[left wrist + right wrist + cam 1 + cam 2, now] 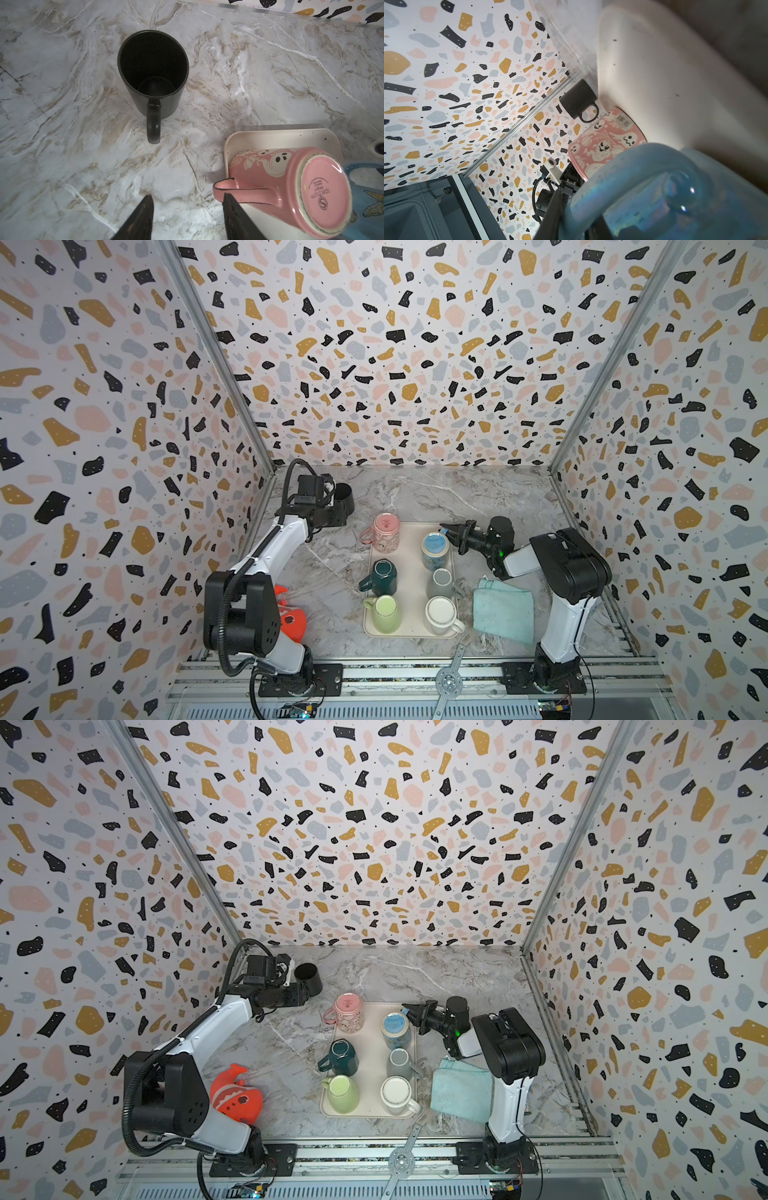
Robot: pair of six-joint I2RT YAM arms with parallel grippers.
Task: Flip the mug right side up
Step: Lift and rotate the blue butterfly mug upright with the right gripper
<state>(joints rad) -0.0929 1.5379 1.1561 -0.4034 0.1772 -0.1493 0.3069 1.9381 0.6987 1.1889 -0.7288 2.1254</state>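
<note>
The grey marble surface [415, 497] fills the floor of the booth in both top views. In its middle lies a cream tray [411, 585], its long side running toward the back wall. Just beside the tray's right edge lies a crumpled teal cloth [503, 610]. On the left, partly hidden by the left arm, is an orange toy [235, 1096].

On the tray we count six mugs in two rows of three, and all seem to stand base up. In the left row, from far to near, are the pink mug [385, 531], the dark green mug [380, 576] and the light green mug [385, 614]. In the right row are the blue mug [435, 549], the grey mug [441, 581] and the white mug [441, 614]. The blue mug is in the far right corner of the tray, upside down. A black mug [152, 72] stands apart on the bare surface, beyond the tray's far left corner, mouth up.

The right tool [445, 530] reaches in from the right to the blue mug. In the right wrist view its dark fingers sit on both sides of the mug's handle [633, 158], closed on it. The left tool [187, 195] hangs over the surface between the black mug and the pink mug. Its fingers are spread with nothing between them. One finger shows in front of the pink mug, and we cannot tell if it touches.
</note>
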